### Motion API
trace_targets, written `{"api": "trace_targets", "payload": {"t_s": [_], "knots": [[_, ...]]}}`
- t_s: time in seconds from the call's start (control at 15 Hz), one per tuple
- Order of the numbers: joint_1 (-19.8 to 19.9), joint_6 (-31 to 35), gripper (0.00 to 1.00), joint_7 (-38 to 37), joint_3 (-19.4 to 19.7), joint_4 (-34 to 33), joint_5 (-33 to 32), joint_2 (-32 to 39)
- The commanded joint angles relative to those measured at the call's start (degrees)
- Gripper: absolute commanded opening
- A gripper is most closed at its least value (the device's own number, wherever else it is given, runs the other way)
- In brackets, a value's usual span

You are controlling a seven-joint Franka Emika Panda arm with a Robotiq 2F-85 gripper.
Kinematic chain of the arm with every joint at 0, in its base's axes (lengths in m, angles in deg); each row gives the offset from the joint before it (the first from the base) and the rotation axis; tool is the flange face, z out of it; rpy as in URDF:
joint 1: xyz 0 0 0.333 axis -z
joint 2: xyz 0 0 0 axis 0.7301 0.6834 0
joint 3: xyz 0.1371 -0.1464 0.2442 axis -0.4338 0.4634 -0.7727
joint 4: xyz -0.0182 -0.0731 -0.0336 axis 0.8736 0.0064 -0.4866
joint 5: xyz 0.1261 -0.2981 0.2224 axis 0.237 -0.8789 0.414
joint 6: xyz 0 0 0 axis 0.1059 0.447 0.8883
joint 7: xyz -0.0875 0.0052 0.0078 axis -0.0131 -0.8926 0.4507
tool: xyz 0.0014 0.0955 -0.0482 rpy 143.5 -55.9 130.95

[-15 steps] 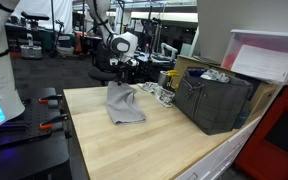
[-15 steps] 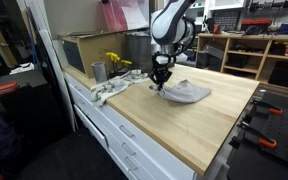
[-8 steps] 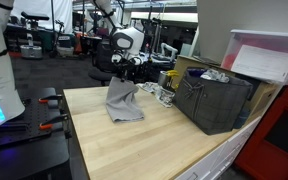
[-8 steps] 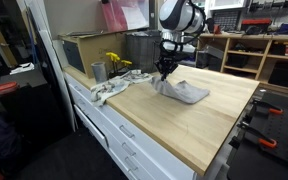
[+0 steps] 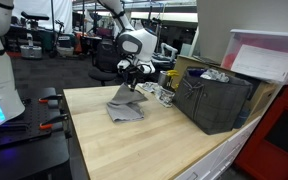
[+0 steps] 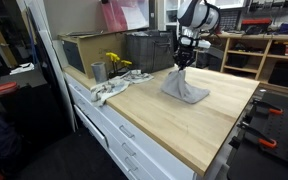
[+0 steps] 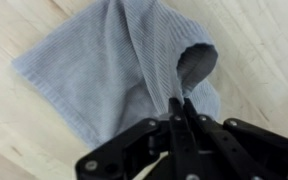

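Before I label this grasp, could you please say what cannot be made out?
Pads of the claw: wrist view, the grey cloth covers them.
Contents of the dark crate: in an exterior view, walled off.
The yellow item by the metal cup: in an exterior view, too small.

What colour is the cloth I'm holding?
Light grey cloth, plain knit; the wrist view shows it best.

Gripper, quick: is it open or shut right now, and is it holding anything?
Gripper: shut on the cloth, with the pinched part raised above the table.
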Motion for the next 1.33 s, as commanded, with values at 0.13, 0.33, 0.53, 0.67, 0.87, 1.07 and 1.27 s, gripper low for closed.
{"api": "trace_targets", "payload": {"t_s": [0.13, 0.33, 0.53, 0.67, 0.87, 1.07, 1.27], "knots": [[1.5, -1.0, 0.01, -0.4, 3.8, 1.8, -2.1, -0.8], [1.5, -0.8, 0.01, -1.1, 5.6, 2.3, -4.3, -0.1], [1.3, -0.5, 0.01, -1.6, 7.2, 2.7, -7.6, 1.1], [0.7, 0.6, 0.32, -2.9, 8.6, 3.3, -10.8, 1.7], [-0.8, 2.3, 0.54, -6.6, 10.9, 4.3, -16.6, 1.5], [-2.1, 4.4, 0.75, -9.7, 11.8, 5.7, -20.1, -0.6], [-2.8, 4.0, 0.97, -11.1, 11.0, 6.6, -19.7, -3.1]]}}
